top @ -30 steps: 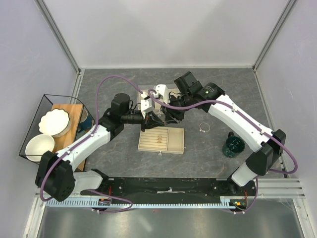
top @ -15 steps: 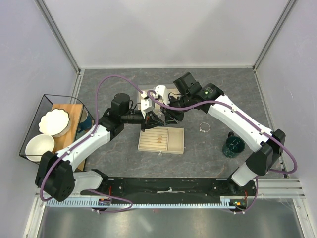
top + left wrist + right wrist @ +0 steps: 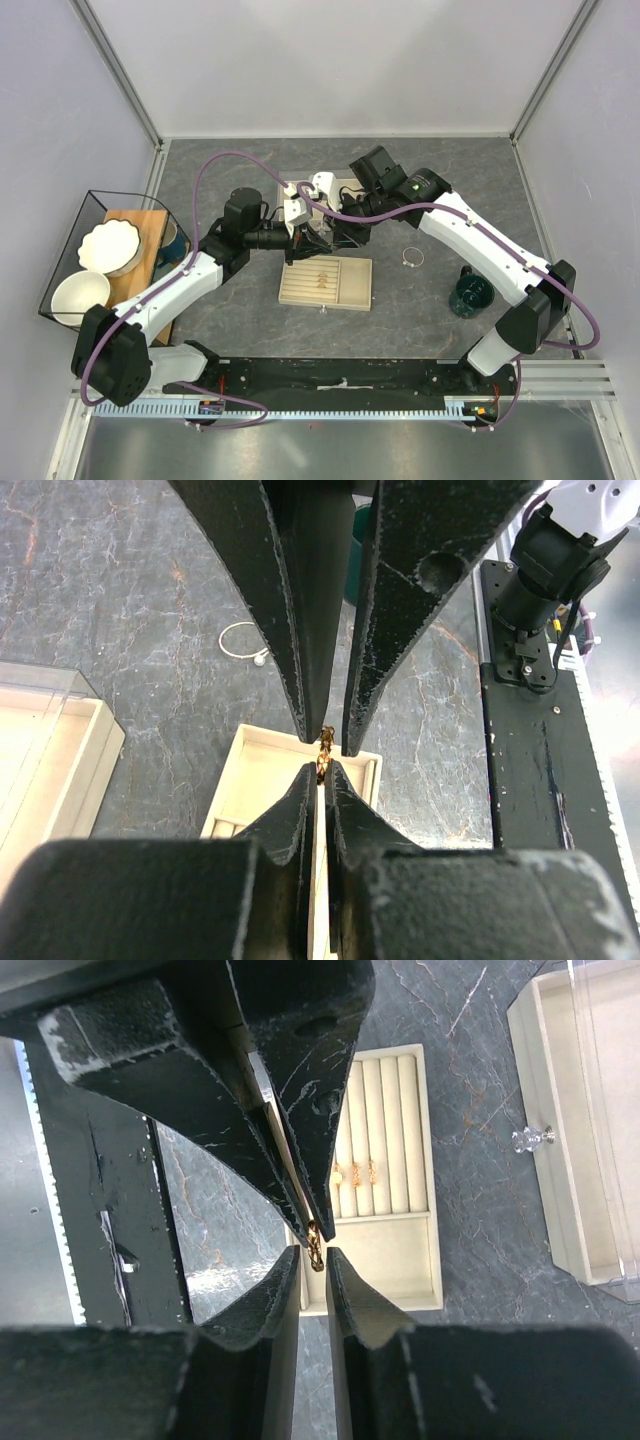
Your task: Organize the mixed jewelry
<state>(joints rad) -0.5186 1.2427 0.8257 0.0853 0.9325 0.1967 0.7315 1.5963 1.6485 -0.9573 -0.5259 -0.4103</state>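
**Gold ring pinched between two grippers over the tray**

A small twisted gold ring (image 3: 322, 752) hangs in the air above the beige slotted tray (image 3: 385, 1110). The left gripper (image 3: 321, 770) has its jaws closed to a sliver on the ring. The right gripper (image 3: 313, 1257) faces it tip to tip, its jaws a little apart with the ring in the gap. Whether its pads touch the ring cannot be told. Three gold rings (image 3: 354, 1173) sit side by side in the tray's slots. The silver wire hoop (image 3: 410, 258) lies on the grey table (image 3: 420, 180) to the right of the tray, apart from it. A dark green glass vessel (image 3: 470, 296) stands further right and nearer the arm bases. A clear-lidded box (image 3: 575, 1110) lies beside the tray.
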